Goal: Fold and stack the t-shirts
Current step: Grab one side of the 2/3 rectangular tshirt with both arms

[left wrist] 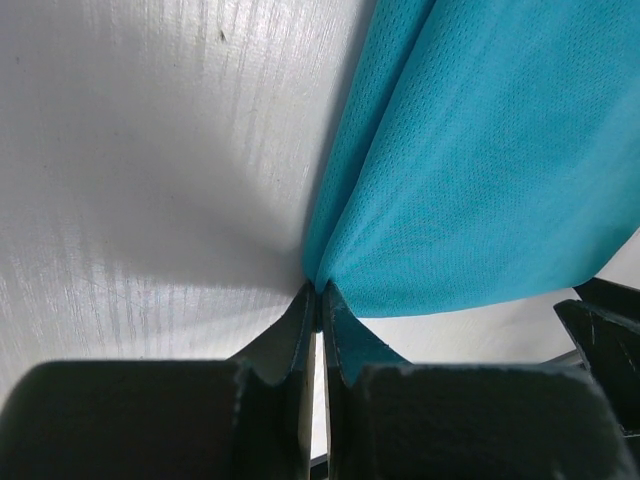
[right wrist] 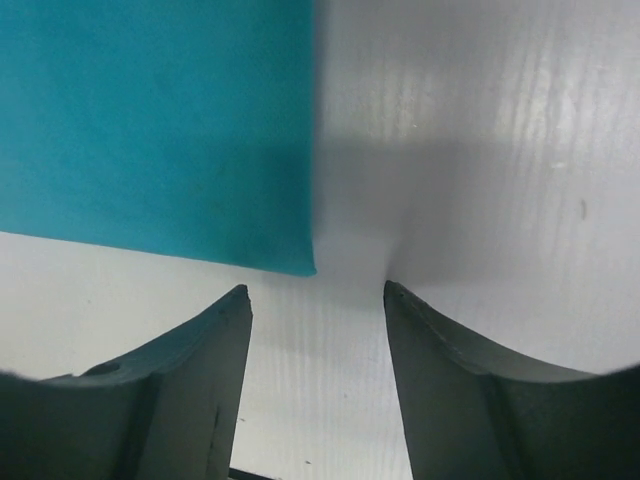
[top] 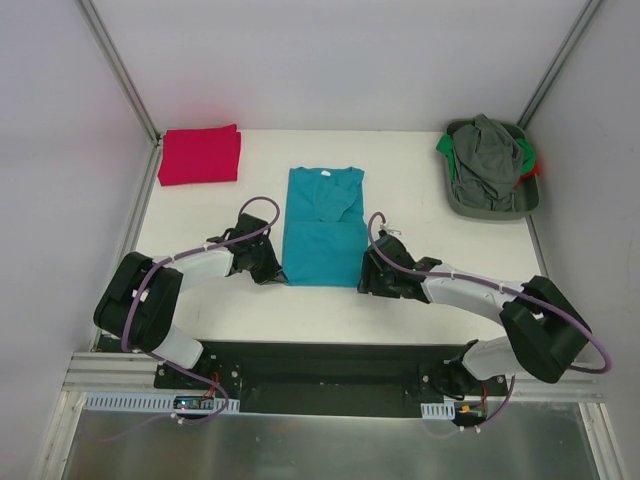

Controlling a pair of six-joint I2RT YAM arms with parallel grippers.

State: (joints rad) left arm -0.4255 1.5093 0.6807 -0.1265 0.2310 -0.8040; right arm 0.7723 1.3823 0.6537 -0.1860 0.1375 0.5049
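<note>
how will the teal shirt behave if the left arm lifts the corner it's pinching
Probably floppy: the teal t-shirt drapes in folds from the shut left gripper. Likely light: thin mesh knit. With the right gripper open, the other corner would likely drag.

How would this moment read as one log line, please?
left gripper: shut on teal t-shirt | right gripper: open, empty | red t-shirt: folded

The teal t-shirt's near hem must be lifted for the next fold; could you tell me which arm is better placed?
Left. The left gripper is shut on the teal t-shirt at its near-left corner, whereas the right gripper hangs open, the near-right corner just ahead of it, ungrasped.
</note>
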